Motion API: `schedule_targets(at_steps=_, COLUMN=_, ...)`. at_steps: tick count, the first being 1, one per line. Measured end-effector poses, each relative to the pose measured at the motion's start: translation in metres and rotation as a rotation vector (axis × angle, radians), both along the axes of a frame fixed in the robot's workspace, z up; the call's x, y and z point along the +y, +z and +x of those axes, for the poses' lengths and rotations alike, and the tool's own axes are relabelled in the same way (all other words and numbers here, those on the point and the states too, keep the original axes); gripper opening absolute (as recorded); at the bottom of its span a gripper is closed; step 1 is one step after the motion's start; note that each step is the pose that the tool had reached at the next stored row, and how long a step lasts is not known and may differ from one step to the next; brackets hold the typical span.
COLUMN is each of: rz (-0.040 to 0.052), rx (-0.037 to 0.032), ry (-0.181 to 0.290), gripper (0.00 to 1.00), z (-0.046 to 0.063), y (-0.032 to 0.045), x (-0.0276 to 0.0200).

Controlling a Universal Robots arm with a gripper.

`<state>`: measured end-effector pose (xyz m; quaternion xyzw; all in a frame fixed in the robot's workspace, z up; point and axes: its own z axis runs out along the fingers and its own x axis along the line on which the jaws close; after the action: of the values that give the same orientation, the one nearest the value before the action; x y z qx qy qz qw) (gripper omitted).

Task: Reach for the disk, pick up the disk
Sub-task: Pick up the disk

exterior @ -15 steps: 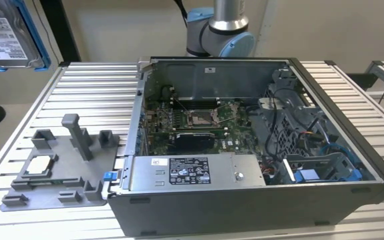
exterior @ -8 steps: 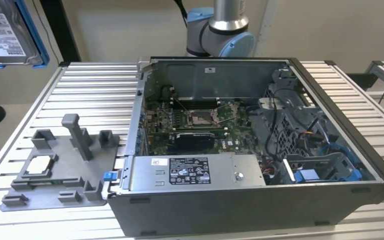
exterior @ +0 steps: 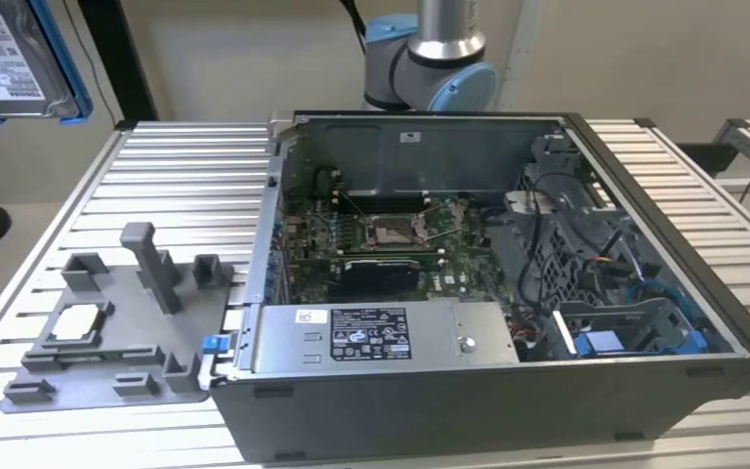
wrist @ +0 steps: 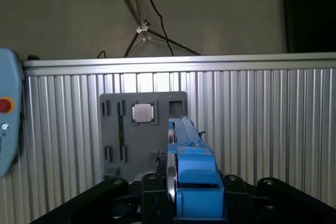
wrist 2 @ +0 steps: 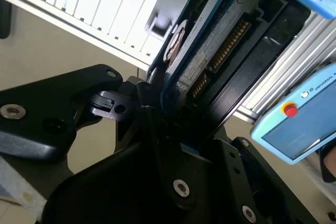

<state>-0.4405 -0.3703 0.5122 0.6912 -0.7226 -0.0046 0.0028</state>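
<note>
Judging by its metal body, I take the disk (wrist: 191, 179) for stiff, fairly heavy and smooth, with an exposed circuit board on one face that I would not want scraped. The blue frame (exterior: 75, 68) along its edges looks like the safest place to grip. The gripper (wrist: 191, 203) is clamped on the disk, with a black finger (wrist: 152, 195) pressed against each side. In the exterior view the disk hangs high at the far left, well apart from the open computer case (exterior: 506, 410).
</note>
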Motion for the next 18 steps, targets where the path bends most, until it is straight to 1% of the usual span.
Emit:
schedule_targets(at_steps=6, rz=-0.0001, rx=0.0000, ry=0.000, gripper=0.00, z=0.000, y=0.0083, x=0.0000)
schedule_targets(at_steps=8, rz=0.0000, rx=-0.0040, ry=0.000, gripper=0.00, z=0.000, y=0.0096, x=0.0000)
schedule_targets(at_steps=11, rz=0.0000, rx=-0.0041, ry=0.000, gripper=0.00, z=0.000, y=0.0108, x=0.0000)
schedule_targets(at_steps=13, rz=-0.0001, rx=-0.0038, ry=0.000, gripper=0.00, z=0.002, y=0.0109, x=-0.0001)
schedule_targets(at_steps=18, rz=-0.0016, rx=-0.0016, ry=0.000, gripper=0.00, z=0.013, y=0.0110, x=0.0000)
